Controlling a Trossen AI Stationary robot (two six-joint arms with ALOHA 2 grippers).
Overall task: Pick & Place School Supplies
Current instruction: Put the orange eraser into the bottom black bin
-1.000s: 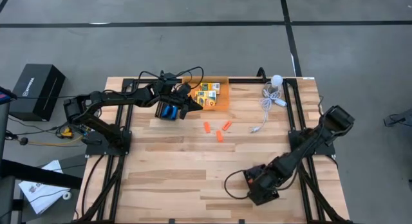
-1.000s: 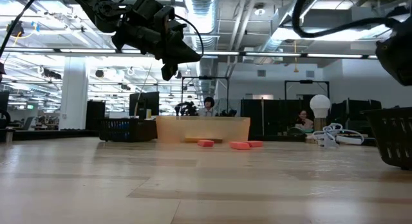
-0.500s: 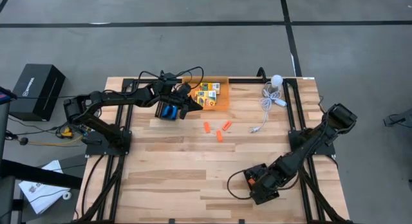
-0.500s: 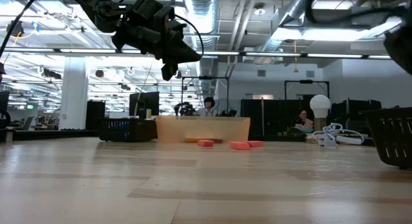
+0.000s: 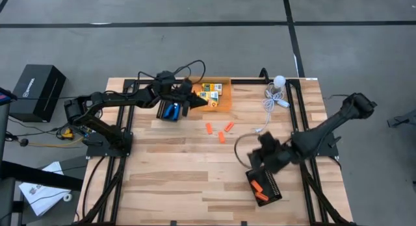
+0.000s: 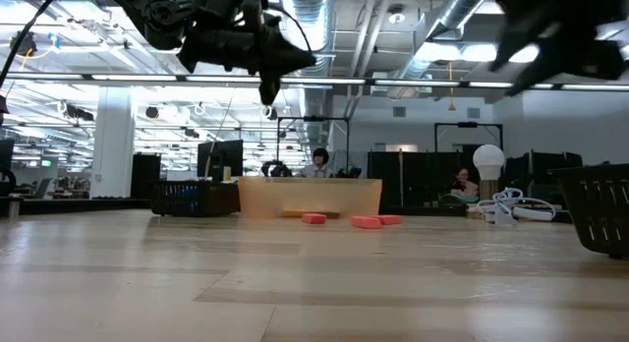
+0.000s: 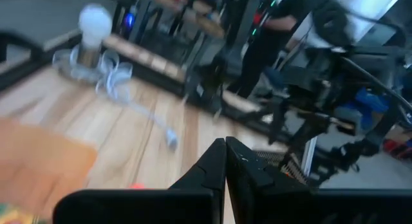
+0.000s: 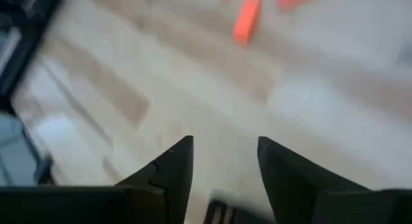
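1. Worktop (image 5: 175, 174): we list a pale wooden slab that carries every item below; both arms reach in from its side edges.

2. Orange tray (image 5: 225, 102): it sits at the middle of the far edge and holds the crayon boxes (image 5: 209, 91).

3. Black ridged tray (image 5: 265, 186): it lies near the right edge, toward the near side, with two orange sticks (image 5: 259, 188) already in it.

4. Left gripper (image 5: 193, 100): it hangs raised above the far edge, at the orange tray's left side. In its wrist view the fingers (image 7: 207, 166) are pressed together with nothing between them.

5. Right gripper (image 5: 255, 156): it hangs over the worktop between the black ridged tray and the loose sticks. The fingers (image 8: 172, 165) stand apart and carry nothing.

6. Loose orange sticks (image 5: 220, 131): three lie near the worktop's centre, just in front of the orange tray.
   - We judge them the next pick.
   - They lie from the right gripper toward the far edge and the left edge.
   - In its wrist view, one stick (image 8: 245, 22) lies ahead of the fingers, its long axis roughly in line with the gap.
   - Neither arm is clearly the nearer, though the right gripper is the one that faces them.
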